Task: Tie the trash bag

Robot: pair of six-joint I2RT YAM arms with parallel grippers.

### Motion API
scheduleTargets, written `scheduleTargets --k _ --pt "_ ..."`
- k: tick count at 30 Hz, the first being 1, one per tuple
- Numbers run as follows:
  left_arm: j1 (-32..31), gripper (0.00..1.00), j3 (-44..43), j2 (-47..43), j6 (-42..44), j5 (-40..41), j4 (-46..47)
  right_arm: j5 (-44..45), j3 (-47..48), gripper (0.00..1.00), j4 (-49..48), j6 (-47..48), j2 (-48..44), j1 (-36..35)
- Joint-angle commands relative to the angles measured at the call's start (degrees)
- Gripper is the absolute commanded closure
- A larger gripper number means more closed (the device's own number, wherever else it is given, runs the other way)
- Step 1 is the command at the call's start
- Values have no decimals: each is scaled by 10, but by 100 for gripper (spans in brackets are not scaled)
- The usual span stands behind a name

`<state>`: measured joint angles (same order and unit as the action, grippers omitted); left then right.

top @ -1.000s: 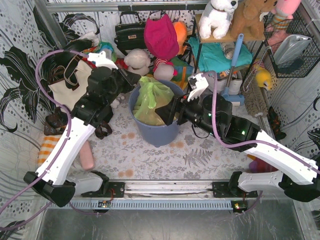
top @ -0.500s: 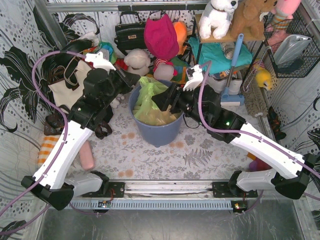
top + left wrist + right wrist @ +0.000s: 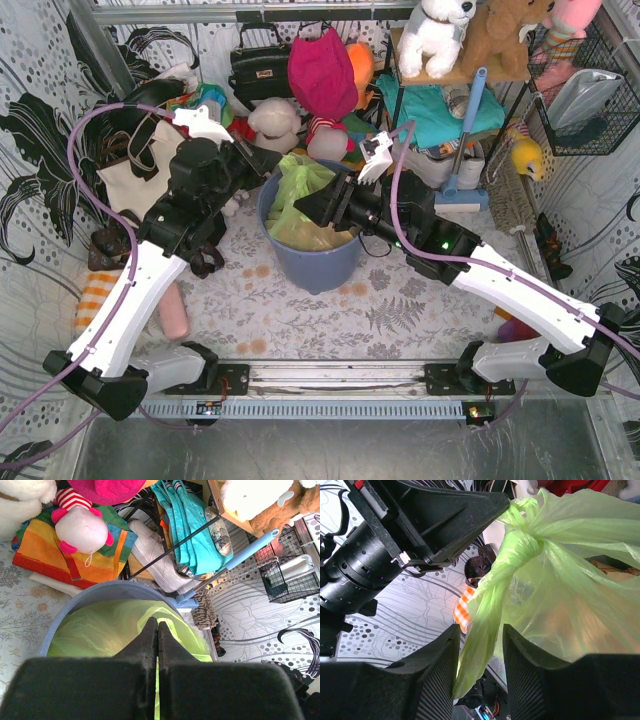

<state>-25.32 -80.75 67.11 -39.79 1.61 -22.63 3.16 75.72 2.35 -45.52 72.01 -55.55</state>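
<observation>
One lime-green trash bag (image 3: 300, 195) sits inside one round blue-grey bin (image 3: 315, 265), which stands near the middle of the patterned counter (image 3: 300, 320), and the two arms meet over its mouth from either side. The left gripper (image 3: 272, 158) reaches in from the left with its jaws pressed flat together. The right wrist view shows their black tip (image 3: 502, 502) pinching the gathered plastic just above a single knot (image 3: 522, 542) at the bag's neck. In the left wrist view the closed jaws (image 3: 157, 625) lie over the green film (image 3: 100, 630), with the bin's rim (image 3: 75, 605) curving behind. The right gripper (image 3: 305, 207) comes in from the right, its jaws partly apart. One twisted tail of the bag (image 3: 485, 615) hangs down from the knot and passes between the two fingers (image 3: 479, 635), lying against one of them with a sliver of background showing beside the other, so it is not clamped. Brownish paper shows faintly through the bag's side. Behind the bin the clutter includes one black handbag (image 3: 258, 65), one cream tote bag (image 3: 135, 180) at the left, and two plush toys on a shelf, one white (image 3: 437, 35) and one brown (image 3: 500, 35). One wire basket (image 3: 585, 100) hangs at the right.
</observation>
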Motion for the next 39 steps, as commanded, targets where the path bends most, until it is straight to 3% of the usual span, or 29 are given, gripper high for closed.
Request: scheduleTargets --k 1,7,12,18,27,36,37,39 --pt "4 100 8 -7 2 -3 38 -23 -2 62 -17 -11 0 8" --pt "4 100 14 -7 9 16 44 -32 -8 99 -15 -3 -11 12" --pt "4 100 55 -16 50 82 137 -23 13 100 9 39 -20 12" --pt "3 100 -23 36 72 75 137 -35 77 100 91 93 -33 12" --pt "4 100 61 92 117 159 157 -60 -123 100 93 16 -127 12" --pt "4 100 88 68 115 117 216 -43 -96 100 80 103 -158 12" --pt "3 100 89 60 116 104 225 -36 -99 94 67 132 -162 12" --pt "3 100 88 47 122 69 235 -29 -120 57 16 208 -176 12"
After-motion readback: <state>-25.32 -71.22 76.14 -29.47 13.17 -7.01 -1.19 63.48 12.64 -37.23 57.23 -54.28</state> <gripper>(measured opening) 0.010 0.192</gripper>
